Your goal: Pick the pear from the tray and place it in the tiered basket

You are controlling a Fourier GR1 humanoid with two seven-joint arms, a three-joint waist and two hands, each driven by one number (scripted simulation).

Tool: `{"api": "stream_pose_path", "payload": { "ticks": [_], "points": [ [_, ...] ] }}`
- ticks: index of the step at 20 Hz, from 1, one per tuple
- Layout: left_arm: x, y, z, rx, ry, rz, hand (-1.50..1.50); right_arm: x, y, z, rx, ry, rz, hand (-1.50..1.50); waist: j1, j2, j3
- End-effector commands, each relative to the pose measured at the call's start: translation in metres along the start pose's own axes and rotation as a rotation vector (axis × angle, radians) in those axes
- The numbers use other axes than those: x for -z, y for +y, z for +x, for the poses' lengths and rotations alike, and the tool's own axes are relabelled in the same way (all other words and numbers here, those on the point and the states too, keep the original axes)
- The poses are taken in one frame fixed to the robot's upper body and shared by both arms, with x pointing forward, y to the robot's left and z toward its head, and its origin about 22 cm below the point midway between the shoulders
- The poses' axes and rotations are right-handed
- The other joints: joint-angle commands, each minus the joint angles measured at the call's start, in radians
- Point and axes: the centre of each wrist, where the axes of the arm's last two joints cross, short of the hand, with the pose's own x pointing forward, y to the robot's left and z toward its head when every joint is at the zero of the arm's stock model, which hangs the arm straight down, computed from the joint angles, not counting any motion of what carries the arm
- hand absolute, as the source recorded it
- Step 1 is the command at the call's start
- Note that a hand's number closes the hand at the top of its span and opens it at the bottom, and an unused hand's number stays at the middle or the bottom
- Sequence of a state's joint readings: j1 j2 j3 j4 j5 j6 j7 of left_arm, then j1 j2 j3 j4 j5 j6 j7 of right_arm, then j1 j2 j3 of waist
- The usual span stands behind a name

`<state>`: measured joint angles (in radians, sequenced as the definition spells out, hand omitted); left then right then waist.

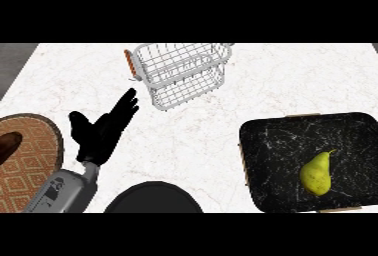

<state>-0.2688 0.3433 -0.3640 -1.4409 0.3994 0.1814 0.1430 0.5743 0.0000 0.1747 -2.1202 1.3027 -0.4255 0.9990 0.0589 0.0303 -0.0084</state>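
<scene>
Pear [317, 173] on tray [273, 145] at right; basket [182, 73] behind, centre; mat [33, 165] far left; left hand [100, 132] between mat and tray.

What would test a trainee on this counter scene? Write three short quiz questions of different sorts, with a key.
1. True or false: the pear already lies in the tiered basket.
2. Which hand shows in the head view?
A. the left hand
B. the right hand
C. both
3. Fill in: the pear lies on the black ____ at the view's right.

Key:
1. False: it lies on the tray, apart from the basket.
2. A: its fingers are straight, holding nothing, left of the basket.
3. tray
</scene>
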Motion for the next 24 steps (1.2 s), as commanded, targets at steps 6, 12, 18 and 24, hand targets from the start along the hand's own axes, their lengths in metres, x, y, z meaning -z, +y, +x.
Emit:
{"api": "stream_pose_path", "payload": {
  "ticks": [6, 12, 18, 24],
  "points": [
    [-0.007, 0.005, -0.003, -0.015, 0.028, 0.01, 0.0, -0.022, 0.014, 0.087, -0.123, 0.113, 0.041, -1.5, -0.009, -0.021, 0.005],
    [-0.006, 0.005, -0.015, -0.028, 0.008, 0.033, 0.0, -0.016, 0.037, 0.102, -0.158, 0.108, 0.013, -1.5, -0.041, -0.025, 0.006],
    [-0.01, 0.024, -0.007, -0.022, 0.02, 0.048, 0.0, -0.007, 0.051, 0.1, -0.191, 0.131, -0.024, -1.5, -0.048, -0.029, 0.008],
    [-0.011, 0.016, -0.016, -0.022, 0.032, 0.055, 0.0, -0.007, 0.054, 0.099, -0.182, 0.132, -0.027, -1.5, -0.054, -0.03, 0.008]
  ]
}}
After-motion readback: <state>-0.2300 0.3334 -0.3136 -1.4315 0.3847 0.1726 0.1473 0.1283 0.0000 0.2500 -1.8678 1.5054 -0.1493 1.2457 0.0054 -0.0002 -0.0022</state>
